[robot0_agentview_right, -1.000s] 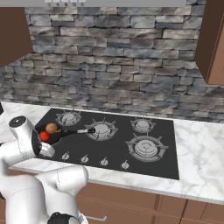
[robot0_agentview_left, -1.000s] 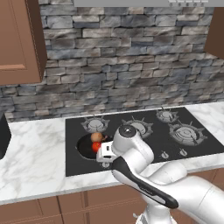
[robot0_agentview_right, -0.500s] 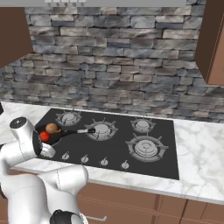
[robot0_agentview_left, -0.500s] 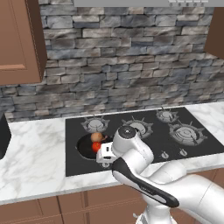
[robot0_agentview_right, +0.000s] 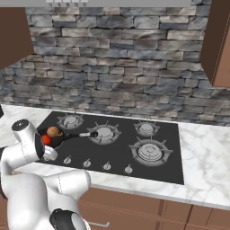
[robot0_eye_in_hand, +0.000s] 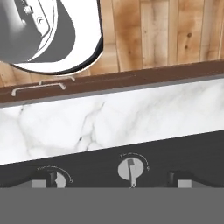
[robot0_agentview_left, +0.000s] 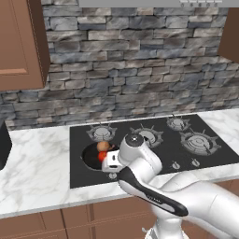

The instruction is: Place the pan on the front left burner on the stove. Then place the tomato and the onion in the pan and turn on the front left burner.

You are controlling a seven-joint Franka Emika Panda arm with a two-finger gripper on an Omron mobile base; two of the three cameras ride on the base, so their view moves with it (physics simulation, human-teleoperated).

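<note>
The pan (robot0_agentview_right: 57, 136) is seen at the front left corner of the stove (robot0_agentview_right: 170, 148), on the front left burner, with its long handle (robot0_agentview_right: 85, 134) laid toward the middle of the cooktop; this handle is shown clearly in the right base view, whereas in the left base view most of it is hidden behind the arm's wrist. Inside the pan the onion (robot0_agentview_left: 103, 146) and the tomato (robot0_agentview_left: 101, 156) are seen close together, the onion toward the back edge and the tomato toward the front edge; both are also picked out in the right base view, onion (robot0_agentview_right: 54, 131) and tomato (robot0_agentview_right: 46, 139). The hand view is pointed at the stove's front edge, where a silver knob (robot0_eye_in_hand: 131, 169) is framed between two dark fingertips (robot0_eye_in_hand: 180, 180), set well apart with nothing between them; the gripper (robot0_eye_in_hand: 114, 183) is thus held wide with nothing in its grasp. Beyond the knob a strip of marble counter (robot0_eye_in_hand: 131, 118) and a brown drawer front with a handle (robot0_eye_in_hand: 39, 87) are shown. A stone wall (robot0_agentview_left: 130, 70) stands behind the stove.
</note>
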